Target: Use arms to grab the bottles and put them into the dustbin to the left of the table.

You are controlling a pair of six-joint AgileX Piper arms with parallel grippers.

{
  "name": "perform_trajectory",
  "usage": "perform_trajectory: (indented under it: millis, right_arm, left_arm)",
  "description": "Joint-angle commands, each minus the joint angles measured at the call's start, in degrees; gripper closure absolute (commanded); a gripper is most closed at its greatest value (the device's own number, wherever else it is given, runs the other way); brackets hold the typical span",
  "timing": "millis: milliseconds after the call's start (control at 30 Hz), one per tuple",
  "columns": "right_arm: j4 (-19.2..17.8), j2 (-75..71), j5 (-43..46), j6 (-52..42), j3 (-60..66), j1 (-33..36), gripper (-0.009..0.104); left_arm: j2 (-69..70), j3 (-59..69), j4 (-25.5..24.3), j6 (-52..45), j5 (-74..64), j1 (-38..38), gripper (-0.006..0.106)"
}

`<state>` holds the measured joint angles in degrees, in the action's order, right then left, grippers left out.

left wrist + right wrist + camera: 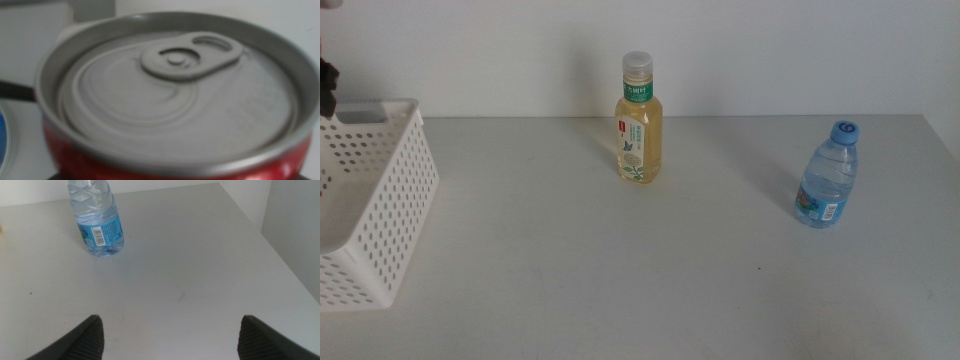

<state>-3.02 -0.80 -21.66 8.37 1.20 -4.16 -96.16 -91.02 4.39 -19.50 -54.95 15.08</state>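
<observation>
The red cola can point(170, 100) fills the left wrist view, its silver top and pull tab very close to the camera, held in my left gripper; the jaws are hidden behind it. A black bit of the left arm point(326, 85) shows at the left edge, above the white perforated dustbin point(380, 200). The yellowish tea bottle point(640, 130) stands upright at the back middle of the table. The blue-capped water bottle point(828, 180) stands at the right and also shows in the right wrist view point(97, 225). My right gripper point(170, 335) is open and empty, well short of the water bottle.
The light grey table point(620, 270) ends at a white wall behind the bottles. Its right edge point(280, 260) runs well to the right of the water bottle. The dustbin stands at the table's left side.
</observation>
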Motion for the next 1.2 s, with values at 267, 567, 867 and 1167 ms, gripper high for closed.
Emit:
perform_trajectory:
  millis: [267, 567, 867, 1167]
  right_arm:
    - [-1.0, -1.2, 4.0, -0.5, -0.1, 0.2, 0.024]
    - [-1.0, -1.2, 4.0, -0.5, -0.1, 0.2, 0.024]
    - [-1.0, -1.2, 4.0, -0.5, -0.1, 0.2, 0.024]
    - [-1.0, -1.2, 4.0, -0.5, -0.1, 0.2, 0.024]
  left_arm:
    - [-8.5, -2.5, -1.2, -0.6, 3.4, 2.7, 0.102]
    - [-14.8, -2.5, -2.1, -0.1, 3.4, 2.7, 0.075]
    - [-15.5, -2.5, -1.1, -0.1, 0.3, 2.7, 0.018]
    - [-6.4, -2.5, 0.9, 1.6, -6.1, 1.0, 0.007]
